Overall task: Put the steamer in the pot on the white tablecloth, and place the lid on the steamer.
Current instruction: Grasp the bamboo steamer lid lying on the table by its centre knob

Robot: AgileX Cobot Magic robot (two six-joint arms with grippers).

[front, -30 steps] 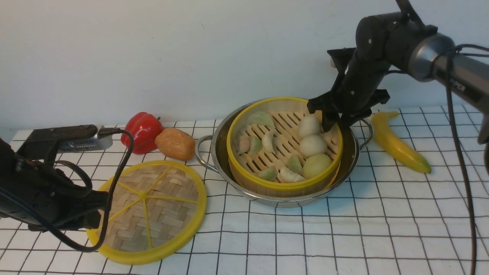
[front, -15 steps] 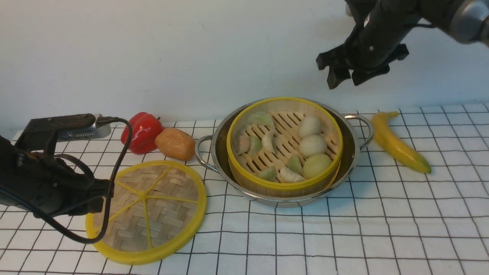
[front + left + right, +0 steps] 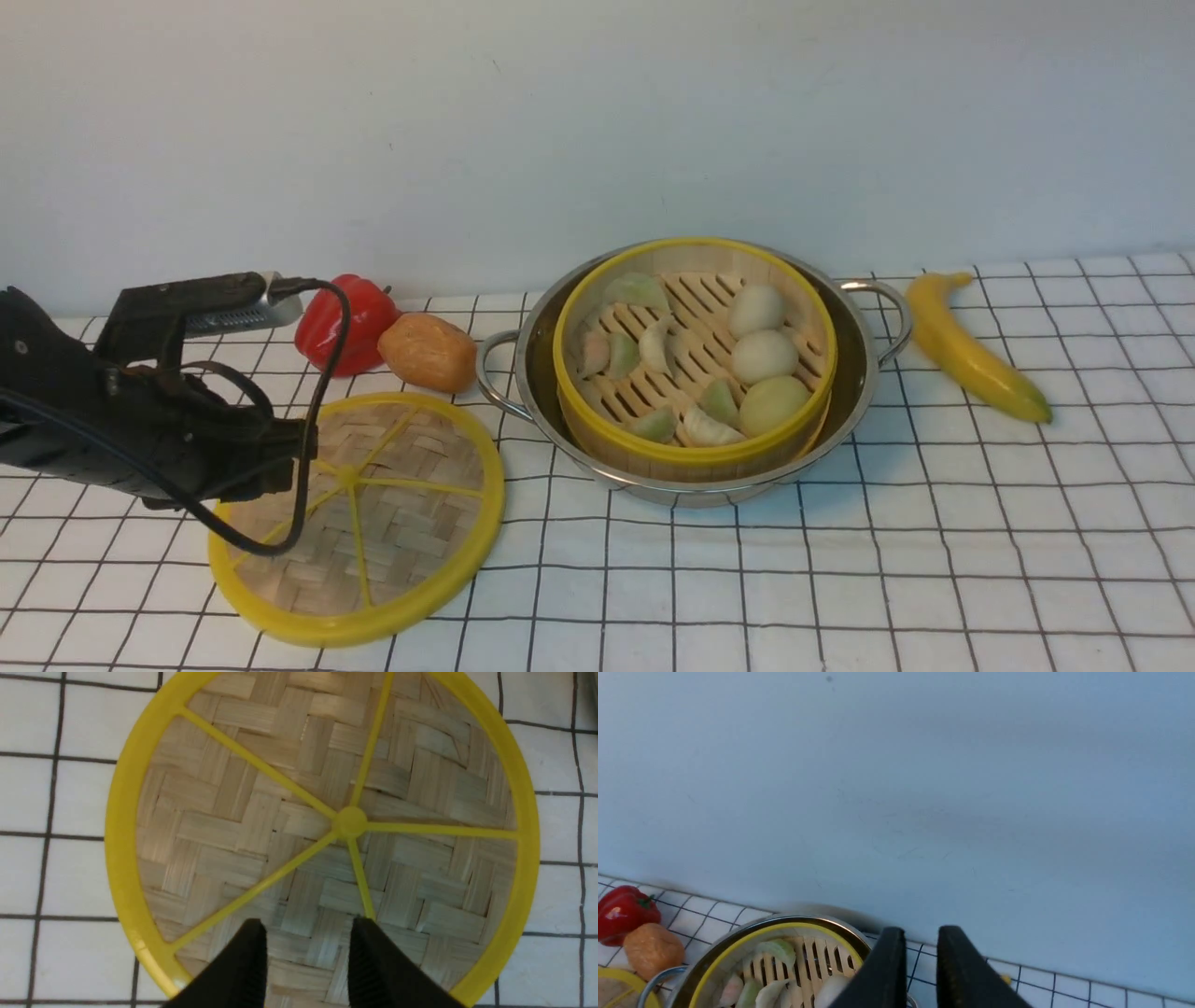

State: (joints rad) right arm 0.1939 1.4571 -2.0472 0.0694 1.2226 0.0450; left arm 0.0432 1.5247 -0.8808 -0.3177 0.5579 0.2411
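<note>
The steamer [image 3: 695, 359], a bamboo basket with yellow rims holding pale buns and dumplings, sits inside the steel pot [image 3: 854, 392] on the white tablecloth [image 3: 840, 579]. The lid [image 3: 359, 518] lies flat on the cloth left of the pot. My left gripper [image 3: 297, 459] hovers over the lid's left part. In the left wrist view it [image 3: 306, 926] is open and empty above the woven lid [image 3: 327, 812], just inside the rim. My right gripper [image 3: 922, 931] is raised high, its jaws a little apart and empty, with the steamer [image 3: 784, 961] below it. It does not show in the front view.
A red pepper [image 3: 341, 317] and an orange-brown bun-like item [image 3: 429, 350] lie behind the lid, left of the pot's handle. A banana [image 3: 971, 350] lies right of the pot. A plain wall stands close behind the table.
My right gripper has let go of the steamer's far rim, risen and left the front view. My left arm has moved right, over the lid.
</note>
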